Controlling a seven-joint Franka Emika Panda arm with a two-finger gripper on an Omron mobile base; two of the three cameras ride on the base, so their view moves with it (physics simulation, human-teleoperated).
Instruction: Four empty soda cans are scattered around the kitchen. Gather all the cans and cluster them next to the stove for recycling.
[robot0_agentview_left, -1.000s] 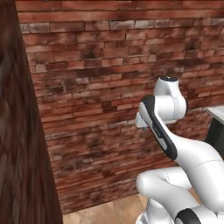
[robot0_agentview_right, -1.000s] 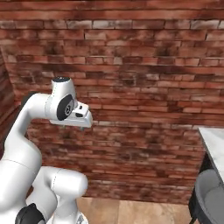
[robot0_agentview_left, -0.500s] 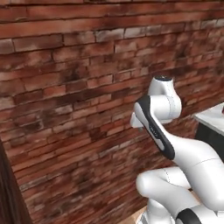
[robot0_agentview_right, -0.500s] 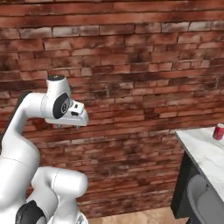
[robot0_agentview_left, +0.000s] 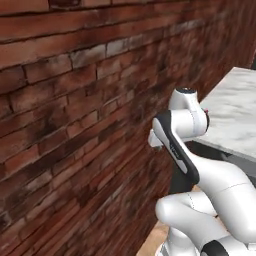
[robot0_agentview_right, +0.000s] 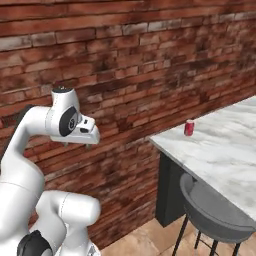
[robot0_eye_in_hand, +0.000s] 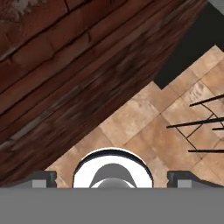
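Hand (robot0_eye_in_hand: 112, 178) spread wide and holding nothing, pointed down at the tiled floor (robot0_eye_in_hand: 144, 131) beside the brick wall (robot0_agentview_right: 125, 65), with one soda can (robot0_agentview_right: 189, 128) upright at the far left corner of the marble surface (robot0_agentview_right: 225, 150), right of the arm.

No text, brand, number or sign can be read anywhere. The soda can (robot0_agentview_right: 189, 128) on the marble counter (robot0_agentview_right: 225, 150), at about three o'clock in the right base view, carries pale markings too small to read.
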